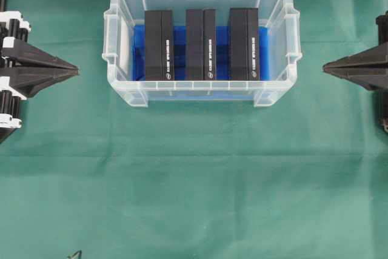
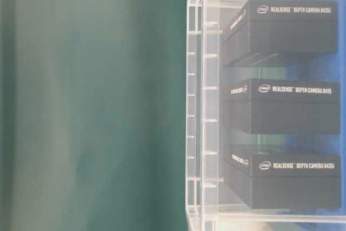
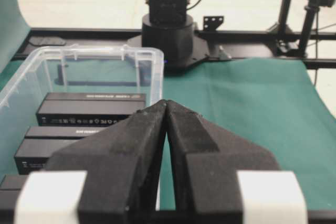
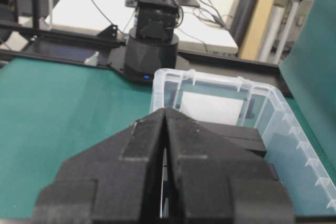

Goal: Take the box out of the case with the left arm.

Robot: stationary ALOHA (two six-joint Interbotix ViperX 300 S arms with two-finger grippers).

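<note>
Left gripper [image 1: 74,71] sat parked at the left edge of the green cloth [image 1: 194,186], jaws pressed fully together, holding nothing, well apart from the case [image 1: 124,98]. Clear plastic case stood mid-table toward the far side, blue lining [image 1: 138,53] at bottom. Three black boxes stood on edge inside, side by side with gaps between: left box [image 1: 159,45], middle box [image 1: 200,45], right box [image 1: 244,44]. White print on their faces read as depth-camera packaging.

Handling guess: rigid cardboard, light, smooth matte faces, probably a bit slippery; won't crush easily under a firm pinch. Best hold looked like a top-down pinch across the narrow thickness of the left box, fingers dropping into the gaps either side. Case wall is close on its left, so clearance looked tight.

Right gripper [image 1: 327,68] parked at right edge, also closed and empty.

Surface: flat green cloth, slightly creased. Room behind: black frame rails, desks, cables, a keyboard, camera stands.
</note>
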